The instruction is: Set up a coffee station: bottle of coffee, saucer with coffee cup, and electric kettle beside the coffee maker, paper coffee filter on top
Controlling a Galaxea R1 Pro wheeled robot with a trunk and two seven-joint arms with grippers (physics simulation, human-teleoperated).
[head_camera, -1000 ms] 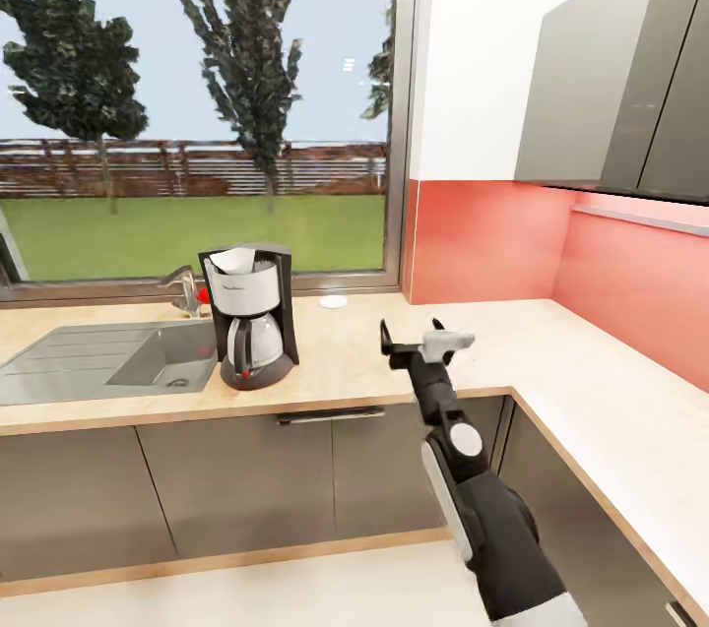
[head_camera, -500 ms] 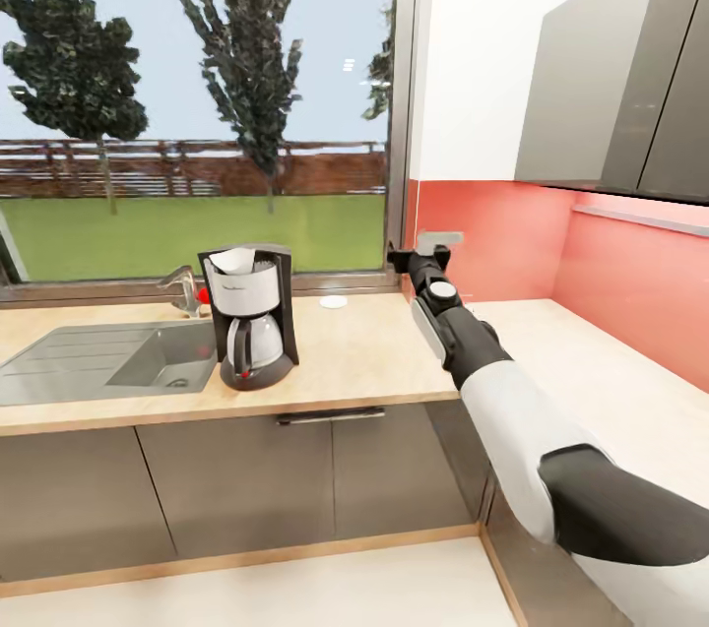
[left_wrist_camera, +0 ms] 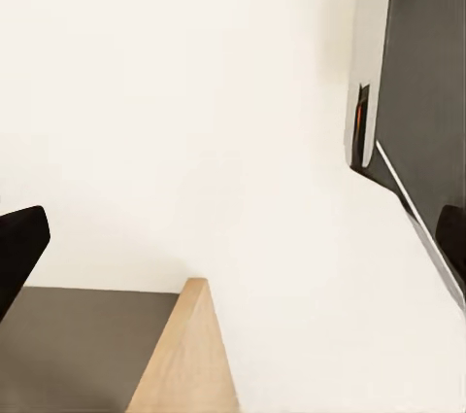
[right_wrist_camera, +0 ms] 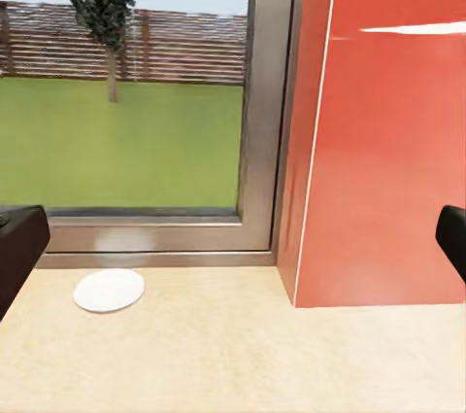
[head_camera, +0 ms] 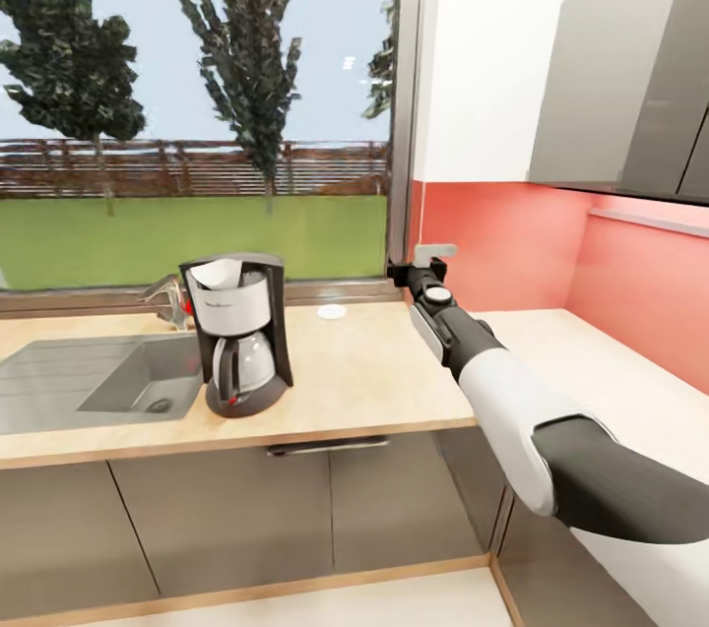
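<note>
The black and silver coffee maker (head_camera: 236,337) stands on the wooden countertop (head_camera: 374,381) beside the sink, and a white paper filter (head_camera: 219,271) sits in its top. A small white saucer (head_camera: 332,312) lies flat on the counter by the window; the right wrist view also has the saucer (right_wrist_camera: 109,290). My right gripper (head_camera: 418,263) is held out above the counter's back corner, to the right of the saucer, open and empty (right_wrist_camera: 233,248). My left gripper (left_wrist_camera: 233,238) is open and empty over a pale floor. Bottle, cup and kettle are out of view.
A steel sink (head_camera: 89,381) with a faucet (head_camera: 167,297) lies left of the coffee maker. A red backsplash (head_camera: 492,243) and grey wall cabinets (head_camera: 620,95) close the right corner, where the counter turns. A wooden edge (left_wrist_camera: 184,355) and dark panel (left_wrist_camera: 422,92) appear near the left gripper.
My right arm swung up from the counter's front edge and stretched toward the window corner. The head camera then shifted, so the coffee maker now sits further left and larger.
</note>
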